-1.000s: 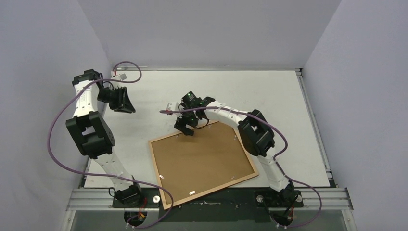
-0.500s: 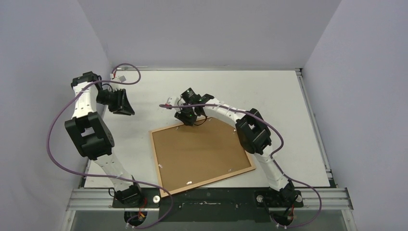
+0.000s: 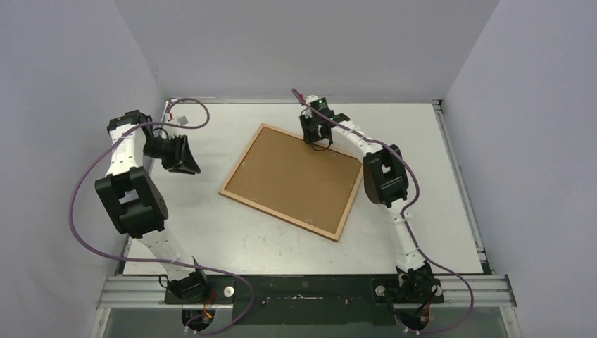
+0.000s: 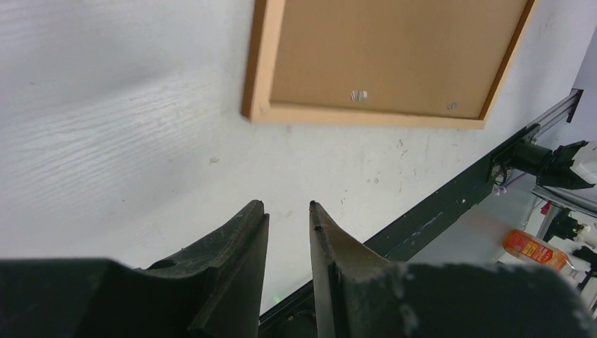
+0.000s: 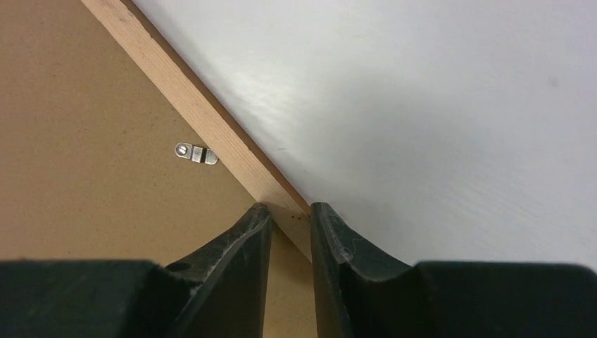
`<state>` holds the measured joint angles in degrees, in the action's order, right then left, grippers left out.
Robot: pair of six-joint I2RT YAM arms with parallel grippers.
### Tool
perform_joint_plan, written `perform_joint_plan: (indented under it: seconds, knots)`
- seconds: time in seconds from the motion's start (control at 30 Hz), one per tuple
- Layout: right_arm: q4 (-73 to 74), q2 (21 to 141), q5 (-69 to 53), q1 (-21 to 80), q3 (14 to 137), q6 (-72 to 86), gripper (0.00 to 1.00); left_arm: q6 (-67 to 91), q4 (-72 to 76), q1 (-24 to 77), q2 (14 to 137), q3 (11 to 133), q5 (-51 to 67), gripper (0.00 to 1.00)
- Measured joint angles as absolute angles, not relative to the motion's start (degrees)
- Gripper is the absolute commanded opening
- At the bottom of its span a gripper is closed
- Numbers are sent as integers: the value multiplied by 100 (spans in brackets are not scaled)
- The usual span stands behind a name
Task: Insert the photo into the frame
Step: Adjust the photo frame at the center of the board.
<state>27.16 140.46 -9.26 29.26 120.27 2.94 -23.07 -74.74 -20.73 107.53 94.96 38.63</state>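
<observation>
The frame [image 3: 279, 215] lies face down on the white table, its brown fibreboard backing [image 3: 292, 179] up. My right gripper [image 3: 315, 138] reaches to its far edge. In the right wrist view that gripper [image 5: 285, 205] is shut on the frame's light wooden rail [image 5: 204, 116], one finger over the backing [image 5: 84, 141] and one outside the rail. My left gripper [image 3: 184, 156] hovers left of the frame. In the left wrist view its jaws [image 4: 285, 204] stand narrowly open with nothing between them, and the frame's corner [image 4: 262, 63] lies ahead. The photo is out of view.
Small metal clips [image 5: 196, 153] hold the backing in the rail. Grey walls close in the back and both sides of the table. A black metal rail [image 3: 303, 289] runs along the near edge. Purple cables [image 3: 84, 183] loop round the left arm.
My right gripper has shut on the frame's rail and carried it from the near middle to the far middle of the table, turning it. The left arm has hardly moved.
</observation>
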Motion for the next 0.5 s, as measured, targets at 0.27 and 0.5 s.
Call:
perform_joint_plan:
  seconds: [0.27, 0.5]
  knots:
    - [1702, 13255, -528, 2126, 10433, 1986, 28, -2342, -7262, -1538, 10315, 8370, 3820, 26]
    - [834, 11476, -709, 2193, 7452, 3039, 47, -2110, -6751, -961, 10289, 7612, 3734, 25]
